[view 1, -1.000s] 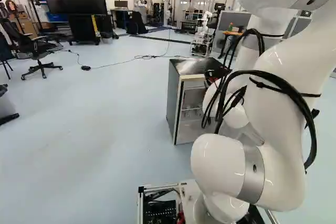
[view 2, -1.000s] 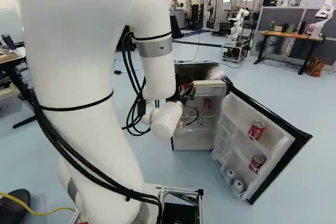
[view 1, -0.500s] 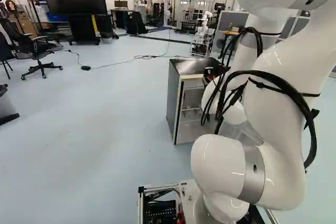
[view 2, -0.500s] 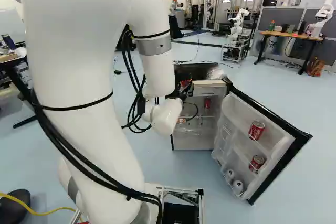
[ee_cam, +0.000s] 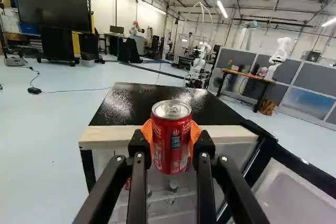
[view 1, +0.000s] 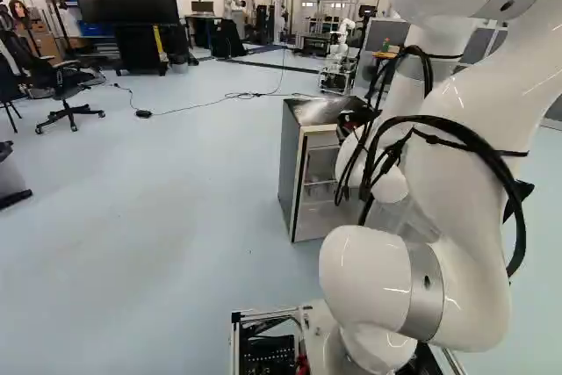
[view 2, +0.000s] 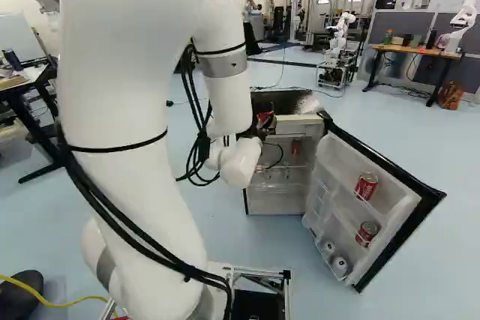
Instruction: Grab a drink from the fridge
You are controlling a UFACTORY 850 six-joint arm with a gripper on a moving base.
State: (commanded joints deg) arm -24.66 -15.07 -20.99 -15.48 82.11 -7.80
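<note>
"What's in the pincer (ee_cam: 171,136)?"

"The red can (ee_cam: 171,148), upright, squeezed from both sides by the orange pads (ee_cam: 196,131). It's in front of the fridge (ee_cam: 131,104), seemingly clear of the shelves."

"Best way to bring it back?"

"Slowly and level, I'd say. Hold the squeeze firm without denting it, and give the open door (view 2: 337,161) plenty of room before any turn."

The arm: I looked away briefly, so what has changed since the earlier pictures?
The arm's upper part has shifted toward the right of the right base view. Its wrist end has risen slightly, carrying the gripper and the red can. The fridge, its open door and the base stayed put.
</note>
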